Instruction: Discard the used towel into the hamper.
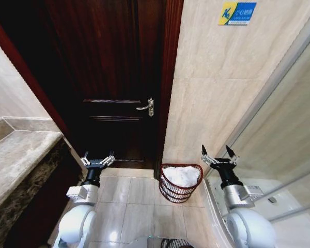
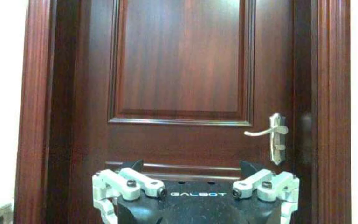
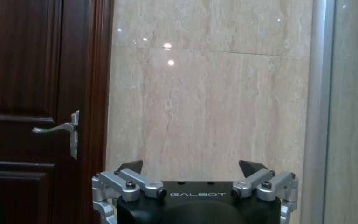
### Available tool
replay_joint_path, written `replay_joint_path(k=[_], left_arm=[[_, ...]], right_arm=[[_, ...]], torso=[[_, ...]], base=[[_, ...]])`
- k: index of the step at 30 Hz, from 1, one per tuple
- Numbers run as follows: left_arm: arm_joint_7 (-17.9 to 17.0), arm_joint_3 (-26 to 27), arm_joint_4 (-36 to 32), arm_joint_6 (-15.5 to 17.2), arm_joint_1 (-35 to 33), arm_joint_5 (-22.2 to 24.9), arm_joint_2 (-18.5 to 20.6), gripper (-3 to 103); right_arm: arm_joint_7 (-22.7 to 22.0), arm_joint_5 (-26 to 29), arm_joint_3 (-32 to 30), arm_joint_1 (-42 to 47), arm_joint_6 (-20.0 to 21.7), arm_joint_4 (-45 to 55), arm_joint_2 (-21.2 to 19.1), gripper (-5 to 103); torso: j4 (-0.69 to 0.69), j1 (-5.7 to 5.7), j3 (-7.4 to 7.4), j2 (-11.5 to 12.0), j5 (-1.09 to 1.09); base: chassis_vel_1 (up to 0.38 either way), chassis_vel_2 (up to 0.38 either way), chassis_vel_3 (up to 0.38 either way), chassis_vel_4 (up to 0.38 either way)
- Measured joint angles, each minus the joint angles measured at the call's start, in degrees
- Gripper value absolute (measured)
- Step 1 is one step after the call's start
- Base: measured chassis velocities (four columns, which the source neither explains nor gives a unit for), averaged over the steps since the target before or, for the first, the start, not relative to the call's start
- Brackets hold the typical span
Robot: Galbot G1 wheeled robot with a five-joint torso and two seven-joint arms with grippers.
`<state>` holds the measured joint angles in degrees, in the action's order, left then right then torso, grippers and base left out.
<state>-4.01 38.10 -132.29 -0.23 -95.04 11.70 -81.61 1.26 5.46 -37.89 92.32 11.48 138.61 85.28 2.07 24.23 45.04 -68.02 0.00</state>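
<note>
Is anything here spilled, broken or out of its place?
Nothing stands out. The hamper stands upright on the floor by the wall with a white towel inside it. Left claw and right claw are open and empty.

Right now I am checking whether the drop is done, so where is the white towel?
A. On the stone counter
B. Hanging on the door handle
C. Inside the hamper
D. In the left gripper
C. The head view shows the white towel bunched inside the hamper on the floor beside the door, while the left gripper and the right gripper are both open and hold nothing.
</note>
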Motion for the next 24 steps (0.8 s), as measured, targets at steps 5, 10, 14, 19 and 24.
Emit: replay_joint_path(k=[5, 10, 14, 19, 24], left_arm=[[0.00, 0.00, 0.00, -0.02, -0.02, 0.00, 0.00, 100], [0.00, 0.00, 0.00, -0.03, -0.05, 0.00, 0.00, 100], [0.01, 0.00, 0.00, -0.04, -0.03, 0.00, 0.00, 100], [0.02, 0.00, 0.00, -0.05, 0.01, 0.00, 0.00, 100], [0.02, 0.00, 0.00, -0.05, 0.00, 0.00, 0.00, 100]], right_arm=[[0.00, 0.00, 0.00, 0.02, -0.01, 0.00, 0.00, 100], [0.00, 0.00, 0.00, 0.02, -0.02, 0.00, 0.00, 100], [0.00, 0.00, 0.00, 0.01, -0.03, 0.00, 0.00, 100], [0.00, 0.00, 0.00, 0.00, -0.04, 0.00, 0.00, 100], [0.00, 0.00, 0.00, 0.00, -0.04, 0.00, 0.00, 100]], torso=[[0.00, -0.05, -0.03, 0.00, -0.01], [0.00, -0.07, -0.04, 0.01, 0.00], [0.00, -0.06, -0.04, 0.04, 0.00], [0.00, -0.04, -0.03, 0.06, 0.00], [0.00, -0.04, -0.04, 0.06, 0.00]], base=[[0.104, -0.091, -0.099, 0.097], [0.112, -0.106, -0.115, 0.097], [0.077, -0.078, -0.076, 0.069], [0.057, -0.053, -0.061, 0.061], [0.067, -0.079, -0.072, 0.080]])
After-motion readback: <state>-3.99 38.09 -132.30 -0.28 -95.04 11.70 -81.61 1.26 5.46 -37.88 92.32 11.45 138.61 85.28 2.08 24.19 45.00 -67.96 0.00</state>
